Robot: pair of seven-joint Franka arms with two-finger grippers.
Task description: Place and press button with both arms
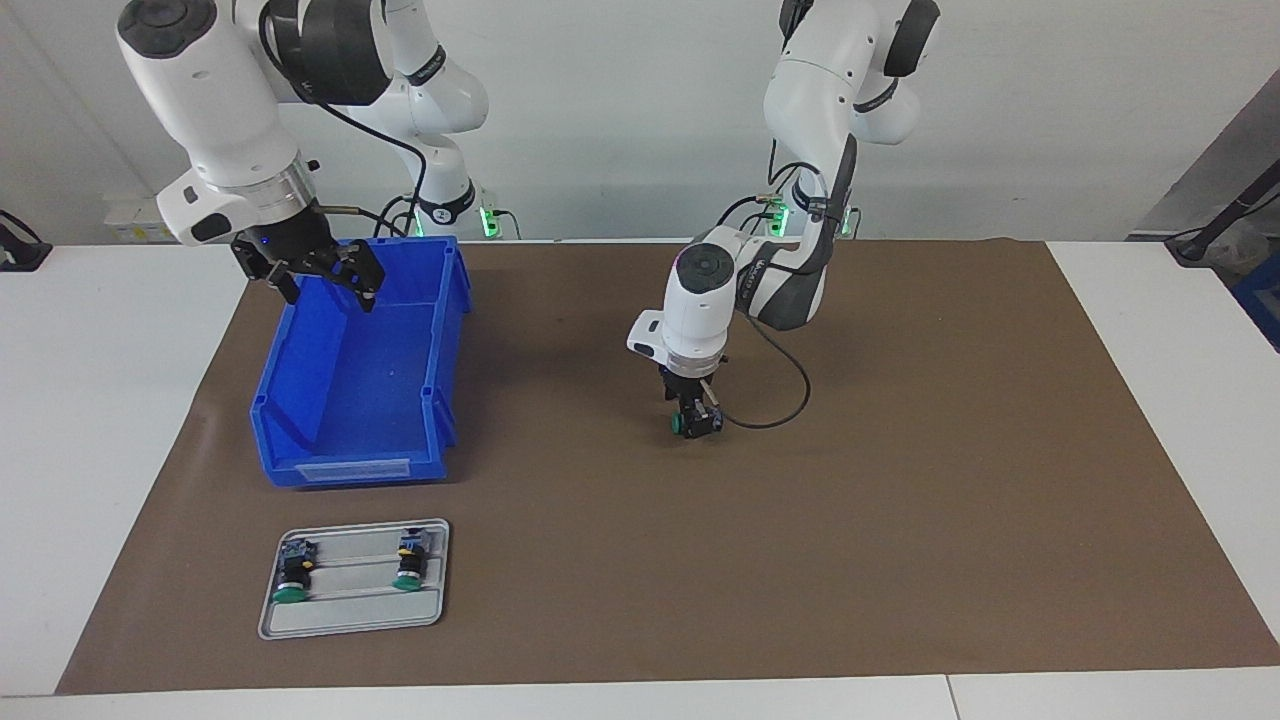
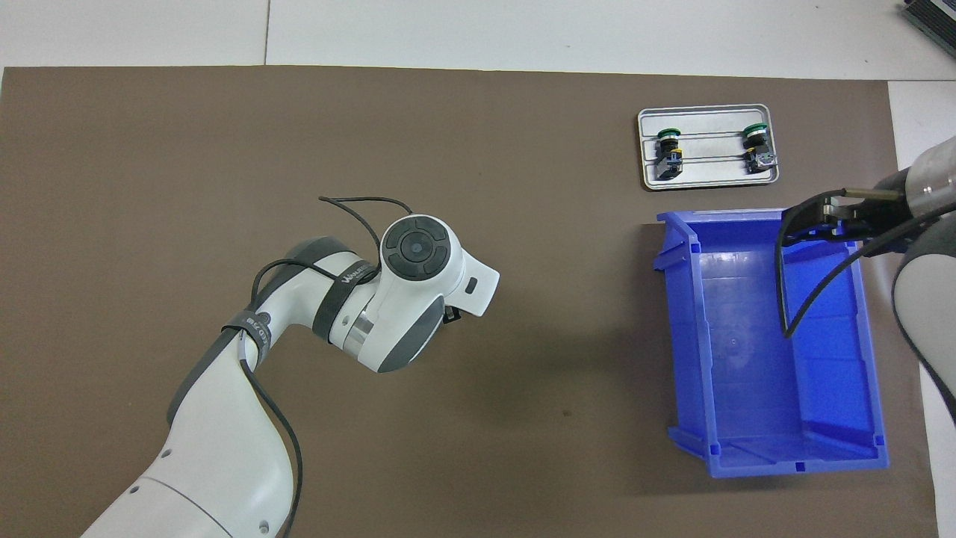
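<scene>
The left gripper [image 1: 697,415] has its fingers clamped on a small green-capped, black-bodied plastic push-button [image 1: 692,423], down at the brown mat [image 1: 800,520] mid-table. It looks light, rigid, a bit slick; grip the black body, never the cap. The right gripper [image 1: 318,275] waits over the blue plastic bin [image 1: 350,400], fingers spread and empty.

The tray [image 1: 355,620] with two buttons [image 1: 293,572] lies just farther from the robots than the bin [image 1: 300,400].
</scene>
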